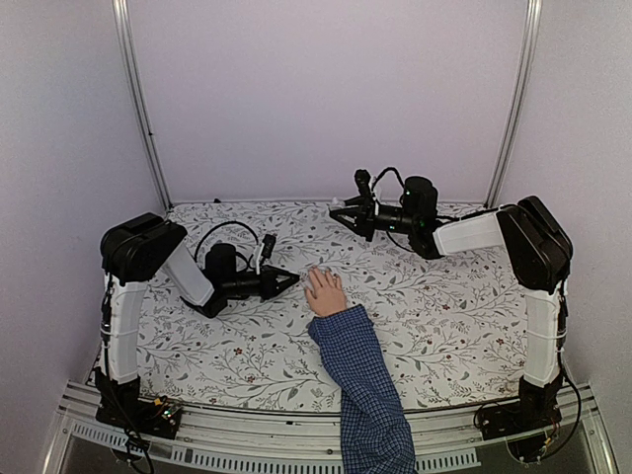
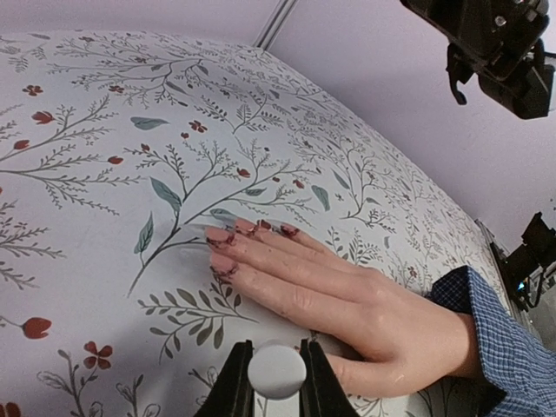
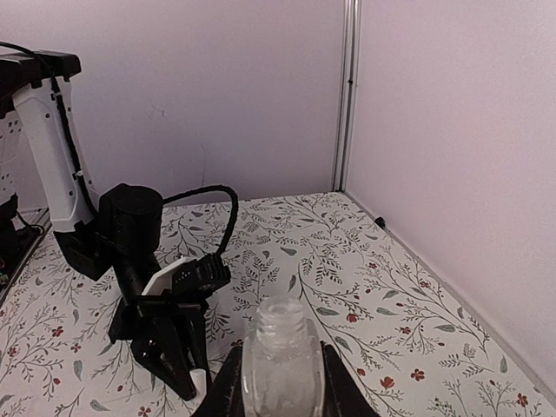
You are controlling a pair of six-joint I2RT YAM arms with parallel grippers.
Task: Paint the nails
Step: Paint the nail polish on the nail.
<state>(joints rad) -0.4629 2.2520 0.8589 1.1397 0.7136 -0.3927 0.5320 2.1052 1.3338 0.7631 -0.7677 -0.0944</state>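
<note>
1. We take the hand (image 1: 324, 293) as our mark: it lies flat on the worktop (image 1: 454, 326), and its blue checked sleeve (image 1: 367, 385) runs back to the near edge, barring any low crossing there.
2. Left of the hand, the left claw (image 1: 292, 282), clamped on a white cap (image 2: 276, 369), lies low just beside it and fills that side.
3. Beyond the hand, open worktop lies ahead of the nails (image 2: 245, 227); further off the right claw (image 1: 341, 210) hangs above it, gripping a clear bottle (image 3: 280, 352).
4. Right of the hand the worktop lies open up to the right arm (image 1: 474, 234).
5. Over the hand we see free air.
</note>
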